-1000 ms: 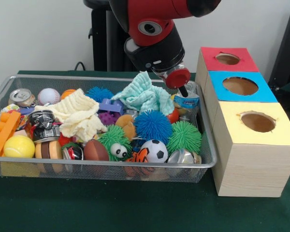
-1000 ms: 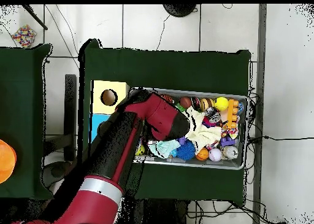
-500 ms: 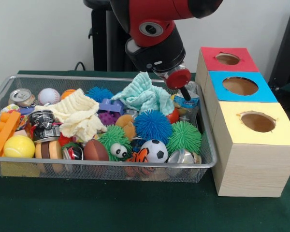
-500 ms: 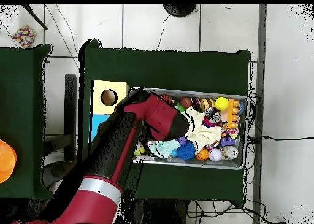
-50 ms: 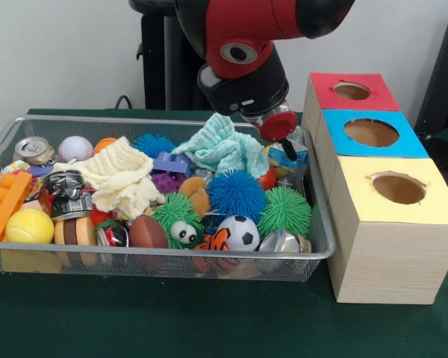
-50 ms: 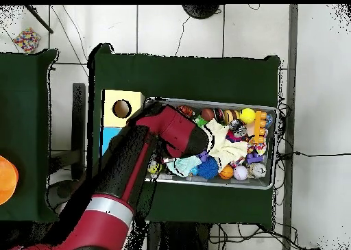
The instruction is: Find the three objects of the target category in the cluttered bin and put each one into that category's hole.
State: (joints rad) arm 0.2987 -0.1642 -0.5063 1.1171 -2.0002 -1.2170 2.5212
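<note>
The wire bin (image 5: 322, 224) sits on the green desk (image 5: 134, 321), packed with toys. At its left end lie an orange building block (image 5: 6, 203), a yellow ball (image 5: 28, 225), a crushed can (image 5: 34, 149) and a baseball (image 5: 75, 148). Right of these a cream cloth (image 5: 123, 179) is heaped over the clutter, with a small brown football (image 5: 147, 233) and a green fuzzy toy with eyes (image 5: 178, 218) at the near wall. In the middle are a mint-green cloth (image 5: 222, 148), a blue spiky ball (image 5: 236, 194) and a small soccer ball (image 5: 240, 233); a green spiky ball (image 5: 285, 212) lies right of them. At the far right corner of the bin the tool (image 5: 286, 147) hangs from the red and black arm (image 5: 243, 45), right against a small bottle with a blue label (image 5: 287, 155). The fingers are partly hidden behind the red wrist fitting, so I cannot tell whether they grip the bottle or how wide they stand. Right of the bin stands the wooden box (image 5: 384, 253) with a red hole (image 5: 352, 91) farthest, a blue hole (image 5: 371, 132) in the middle and a yellow hole (image 5: 398, 187) nearest.

The step in hand looks like a pick at the bottle, which seems to be the target item, still inside the bin. Once the bottle is gripped, the next move calls for a lift clear of the bin wall, a short carry right, and a release over the matching hole; which colour that is, the views do not say
</note>
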